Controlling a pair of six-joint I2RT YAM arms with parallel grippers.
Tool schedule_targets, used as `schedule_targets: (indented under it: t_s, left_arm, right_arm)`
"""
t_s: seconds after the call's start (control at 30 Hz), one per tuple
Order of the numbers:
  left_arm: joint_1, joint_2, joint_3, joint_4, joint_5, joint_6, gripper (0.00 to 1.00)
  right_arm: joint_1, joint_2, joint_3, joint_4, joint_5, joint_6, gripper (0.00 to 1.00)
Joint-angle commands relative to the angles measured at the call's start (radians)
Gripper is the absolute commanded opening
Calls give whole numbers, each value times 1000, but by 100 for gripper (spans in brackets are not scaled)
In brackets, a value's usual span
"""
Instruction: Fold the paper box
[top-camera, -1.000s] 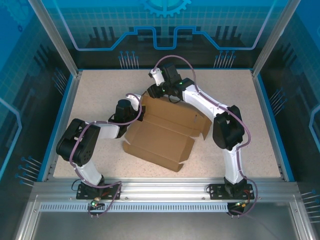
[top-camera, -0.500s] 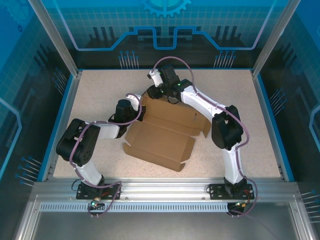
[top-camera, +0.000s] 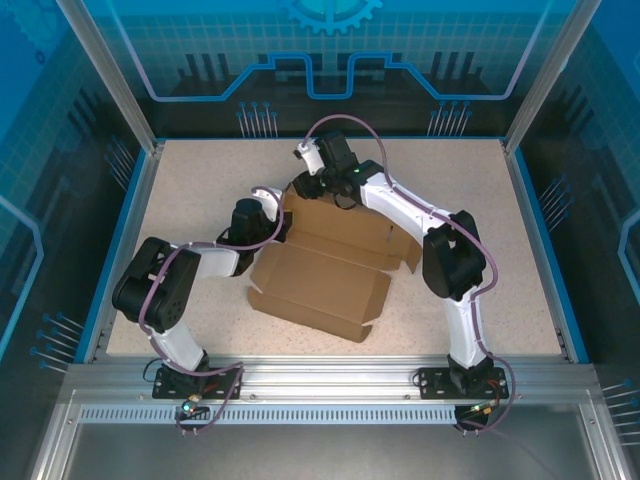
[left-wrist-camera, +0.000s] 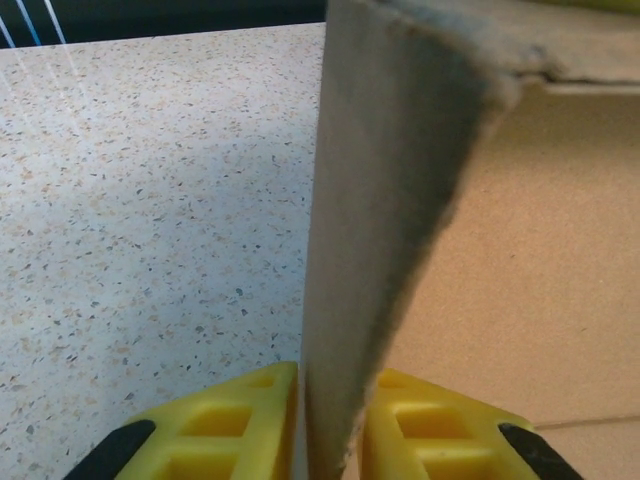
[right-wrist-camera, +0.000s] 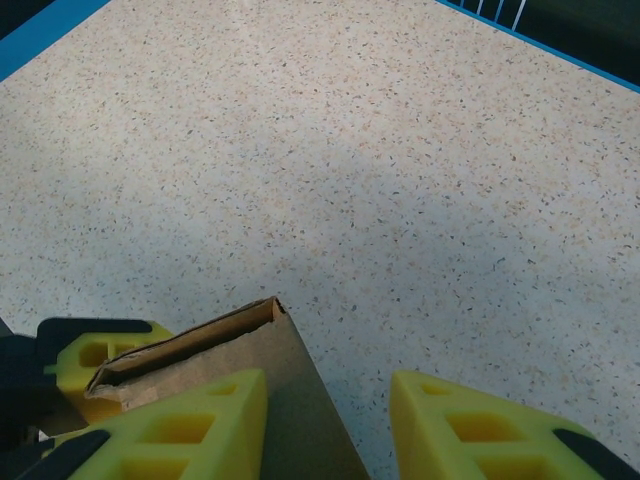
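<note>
The paper box (top-camera: 320, 275) is a brown cardboard sheet lying partly folded mid-table, with its back and left walls raised. My left gripper (top-camera: 282, 222) is at the box's left rear corner. In the left wrist view an upright flap (left-wrist-camera: 400, 180) stands between its yellow fingers (left-wrist-camera: 230, 430), with thin gaps on both sides, so the left gripper (left-wrist-camera: 330, 425) is slightly open around it. My right gripper (top-camera: 305, 186) hovers over the same rear corner. It is open (right-wrist-camera: 330, 420); the corner of the cardboard wall (right-wrist-camera: 280, 390) lies beside its left finger and bare table shows in the gap.
The speckled table (top-camera: 450, 190) is bounded by a blue rim and metal posts (top-camera: 530, 190). One yellow finger of the left gripper (right-wrist-camera: 95, 360) shows behind the cardboard in the right wrist view. Both arms meet closely at the box's rear left corner.
The left gripper's fingers have eased apart from the flap. The right wrist has stayed almost still over the rear corner. The box has hardly moved.
</note>
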Motion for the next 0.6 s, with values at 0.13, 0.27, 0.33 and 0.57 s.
schedule_targets:
  t_s: [0.13,0.27,0.33,0.57]
  left_arm:
    - [-7,-11,2,31,6,-25,29]
    - [-6,-21,-17,45,6,-49,34]
    - [-7,-28,-29,52,4,-61,37]
    - [-7,-50,-70,55,3,-116,44]
  right_arm:
    - [43,-20,-32,-62,14,-2,38]
    - [52,-41,-54,-50,23,6,37]
    - [56,-50,-60,-49,29,7,37]
    - [76,-79,-105,-33,57,9,37]
